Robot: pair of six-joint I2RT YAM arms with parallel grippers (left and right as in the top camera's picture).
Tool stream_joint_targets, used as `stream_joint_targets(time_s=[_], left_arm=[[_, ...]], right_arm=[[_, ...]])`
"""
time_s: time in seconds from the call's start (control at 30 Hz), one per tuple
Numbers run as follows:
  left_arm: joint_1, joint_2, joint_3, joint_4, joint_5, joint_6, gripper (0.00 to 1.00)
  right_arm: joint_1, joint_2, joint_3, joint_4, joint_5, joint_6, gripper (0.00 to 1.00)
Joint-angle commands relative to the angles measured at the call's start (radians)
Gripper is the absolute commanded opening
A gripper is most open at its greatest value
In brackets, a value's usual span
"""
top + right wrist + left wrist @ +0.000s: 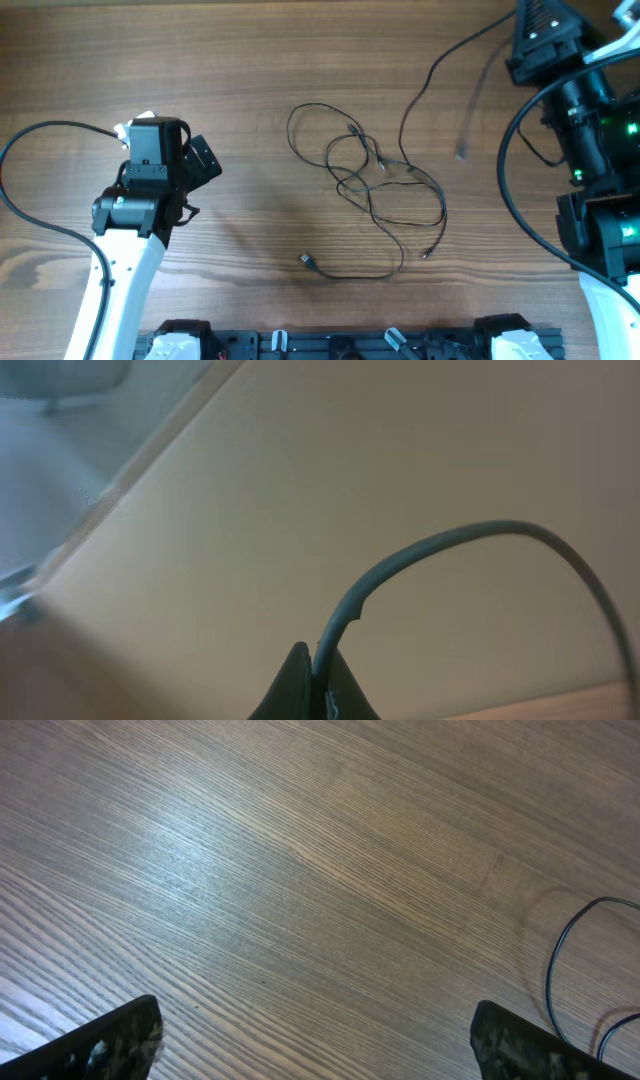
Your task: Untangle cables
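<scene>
The cables [372, 185] are thin black wires lying in a loose tangle on the wooden table [250, 60], with small plug ends at the front [307, 260] and right [428, 253]. One strand [425, 85] rises from the tangle toward my right gripper [527, 40], held high at the back right. In the right wrist view that gripper [318, 675] is shut on the strand [450, 542], which arcs out from between the fingers. A blurred plug end [462, 153] hangs below it. My left gripper [203, 160] stands open left of the tangle, above bare wood [315, 1020], with a wire loop [553, 982] at its right.
Thick black arm cables run at the far left [40, 135] and far right [510, 190]. A black rail [350, 345] lines the table's front edge, by the arm bases.
</scene>
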Motion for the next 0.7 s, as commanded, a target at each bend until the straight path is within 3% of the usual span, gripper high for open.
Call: stream_joint_targets(time_s=[0.0,0.1,0.2,0.47,0.67], left_arm=[[0.006,-0.003,-0.001,0.001,0.002,-0.020,1.00],[0.006,-0.003,-0.001,0.000,0.002,-0.020,1.00],[0.006,-0.003,-0.001,0.000,0.002,-0.020,1.00],[0.006,-0.003,-0.001,0.000,0.002,-0.020,1.00],[0.006,-0.003,-0.001,0.000,0.002,-0.020,1.00]], right_arm=[[-0.004,-0.004,0.006,-0.008,0.301,-0.076,0.04],[-0.014,-0.003,0.006,-0.035,0.555,-0.134,0.04],[-0.094,-0.004,0.006,-0.076,0.674,-0.204,0.04],[-0.430,-0.004,0.006,-0.278,0.670,-0.174,0.04],[-0.772,0.012,0.005,-0.389,0.447,-0.089,0.04]])
